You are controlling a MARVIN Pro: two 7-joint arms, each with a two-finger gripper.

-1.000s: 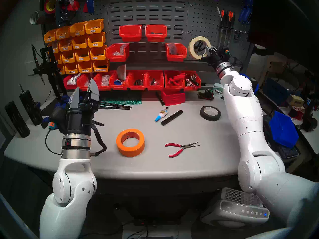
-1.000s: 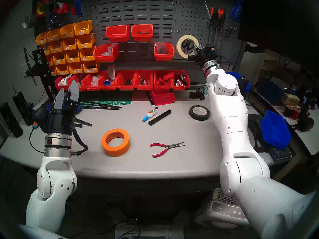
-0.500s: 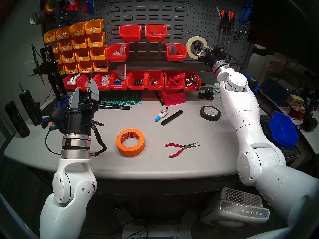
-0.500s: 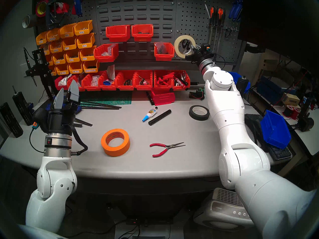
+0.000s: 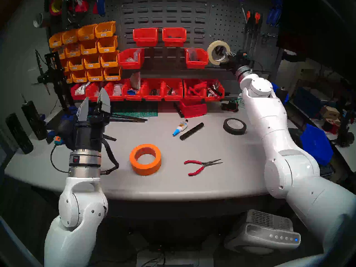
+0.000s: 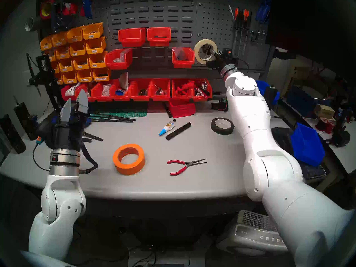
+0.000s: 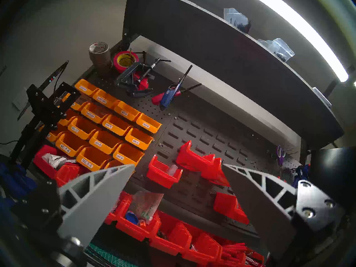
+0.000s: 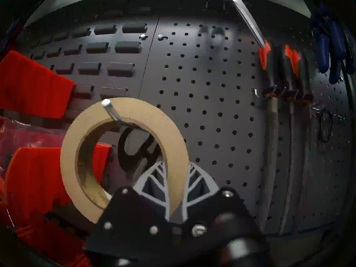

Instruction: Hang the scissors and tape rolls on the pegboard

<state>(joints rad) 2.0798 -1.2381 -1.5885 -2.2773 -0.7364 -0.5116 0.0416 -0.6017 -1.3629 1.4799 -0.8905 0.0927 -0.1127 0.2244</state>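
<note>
My right gripper (image 5: 227, 55) is shut on the cream masking tape ring (image 5: 212, 48) and holds it upright against the pegboard (image 5: 227, 25). In the right wrist view the fingers (image 8: 154, 181) pinch the ring's (image 8: 77, 145) lower right side, and a metal hook (image 8: 111, 112) passes through its hole at the top. The black scissors handles (image 8: 133, 145) hang on the pegboard behind the ring. The orange roll (image 5: 145, 159) lies flat at the table's middle front. My left gripper (image 5: 94, 104) is open and empty, raised at the table's left.
Red needle-nose pliers (image 5: 202, 165), a black tape roll (image 5: 234, 126), a glue bottle (image 5: 180, 127) and a black tube (image 5: 191, 131) lie on the table. Red bins (image 5: 196, 57) hang left of the ring. Screwdrivers (image 5: 252, 25) hang to its right.
My right arm has carried the cream ring a little left and closer to the pegboard, onto the hook. The left arm has not moved.
</note>
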